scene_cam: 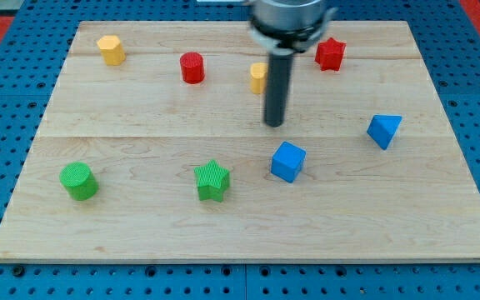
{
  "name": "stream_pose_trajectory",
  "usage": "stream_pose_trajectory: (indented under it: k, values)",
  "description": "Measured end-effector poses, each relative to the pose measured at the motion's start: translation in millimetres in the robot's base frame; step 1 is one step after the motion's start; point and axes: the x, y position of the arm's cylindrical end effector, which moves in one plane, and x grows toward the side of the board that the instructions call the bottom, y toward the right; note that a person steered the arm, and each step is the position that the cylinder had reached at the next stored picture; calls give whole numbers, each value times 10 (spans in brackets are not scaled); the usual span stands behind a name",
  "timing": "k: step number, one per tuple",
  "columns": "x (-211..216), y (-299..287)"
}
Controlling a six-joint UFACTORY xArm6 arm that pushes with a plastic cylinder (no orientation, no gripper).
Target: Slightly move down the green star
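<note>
The green star (212, 181) lies on the wooden board (140, 125), left of centre toward the view's bottom. My tip (273, 124) is the lower end of the dark rod near the board's middle. It stands above and to the right of the green star, apart from it, and just above the blue cube (287, 161). A yellow block (258, 77) is partly hidden behind the rod.
A green cylinder (78, 181) sits at the lower left. A blue triangular block (383, 130) is at the right. A red cylinder (192, 67), a yellow hexagonal block (111, 50) and a red star (330, 53) lie along the top.
</note>
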Motion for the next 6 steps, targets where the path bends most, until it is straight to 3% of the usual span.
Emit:
stream_pose_trajectory:
  k: [1,2,4,6]
  values:
    - [348,-307]
    - [418,-471]
    - [795,-431]
    - [-74,-1094]
